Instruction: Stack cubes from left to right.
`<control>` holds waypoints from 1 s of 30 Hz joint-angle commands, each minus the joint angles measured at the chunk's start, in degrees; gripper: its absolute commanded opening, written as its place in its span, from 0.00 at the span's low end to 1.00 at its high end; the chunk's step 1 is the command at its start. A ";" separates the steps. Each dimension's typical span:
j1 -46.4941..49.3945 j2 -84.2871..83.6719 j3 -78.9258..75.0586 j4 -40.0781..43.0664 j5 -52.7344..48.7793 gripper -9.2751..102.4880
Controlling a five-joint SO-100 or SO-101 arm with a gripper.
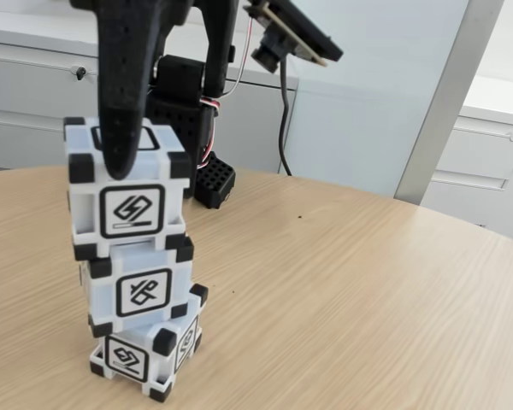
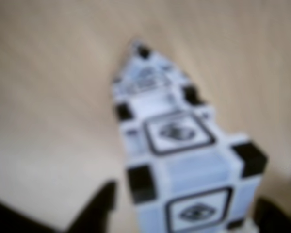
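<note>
- three cubes stand stacked in one tower at the left of the fixed view, on the near part of the counter (image 1: pixel 350 282).
- each is white, glossy plastic with black blocks at the corners and a black-framed glyph on every face that shows.
- the top cube (image 1: pixel 128 188) sits roughly square on the middle cube (image 1: pixel 141 289); the bottom cube (image 1: pixel 147 352) is turned at an angle, so one corner points toward the camera.
- the wrist view, blurred, looks down the tower: top cube (image 2: pixel 194 187) nearest, the others stepping away below it.
- the hand (image 1: pixel 124 149) is matt black plastic with long tapered fingers; one finger (image 1: pixel 126 94) hangs down in front of the top cube, its tip over the cube's upper face.
- in the wrist view dark fingertips flank the top cube on both sides, a gap showing at the left; whether they grip it, i cannot tell.
- the counter is pale wood-grain laminate with a rounded edge; white cabinets stand behind it.
</note>
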 commanded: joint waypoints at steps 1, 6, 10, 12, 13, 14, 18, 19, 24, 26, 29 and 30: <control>-0.35 1.58 -1.14 0.53 0.79 0.36; -0.35 1.67 -1.14 0.53 1.14 0.36; -0.26 1.67 -1.23 0.53 1.58 0.36; -0.26 2.02 -1.23 0.53 1.58 0.36; -0.26 2.64 -1.23 0.53 1.76 0.37; -0.26 3.52 -1.23 0.53 1.85 0.38; -0.26 7.47 -1.23 0.53 2.64 0.40; -0.26 8.17 -1.23 0.53 2.72 0.40; -0.26 10.90 -1.23 0.53 2.90 0.40; -0.35 13.01 -1.23 0.53 3.08 0.39; -0.44 18.11 -1.23 0.53 3.87 0.36; -0.97 20.04 -1.23 0.53 4.22 0.35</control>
